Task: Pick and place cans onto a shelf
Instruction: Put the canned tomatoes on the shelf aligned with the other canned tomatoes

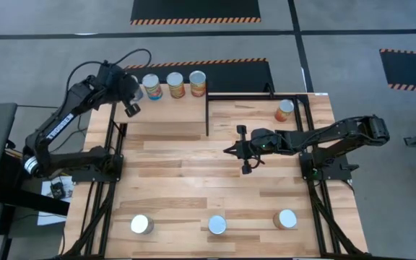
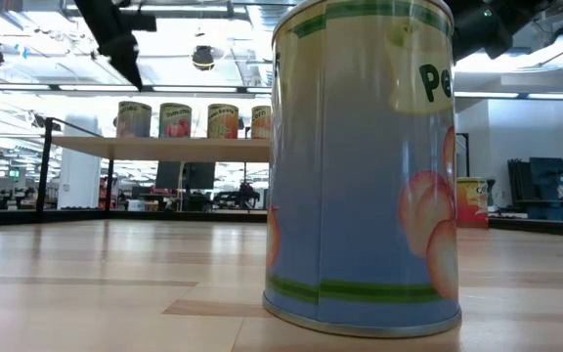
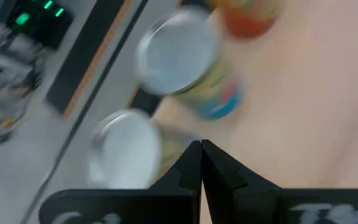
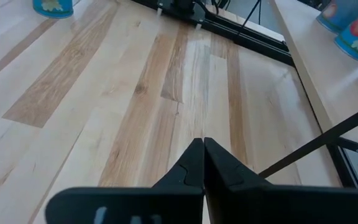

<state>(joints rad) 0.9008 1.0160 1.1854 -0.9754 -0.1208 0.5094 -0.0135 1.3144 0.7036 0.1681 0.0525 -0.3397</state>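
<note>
Shelf (image 1: 166, 108) — four cans (image 1: 175, 84) lined up; left end effector (image 1: 131, 110) closed, empty. Right end effector (image 1: 238, 151) closed over desk (image 1: 193, 188) — empty.

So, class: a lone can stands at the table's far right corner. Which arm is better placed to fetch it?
The right arm: its gripper, fingers shut, hovers mid-table, nearer the lone can. The left gripper is over by the shelf.

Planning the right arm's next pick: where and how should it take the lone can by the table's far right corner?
The can stands upright, clear only on its left and near sides. Probably best to grip across its round side wall, mid-height, coming level from the right hand's side.
</note>
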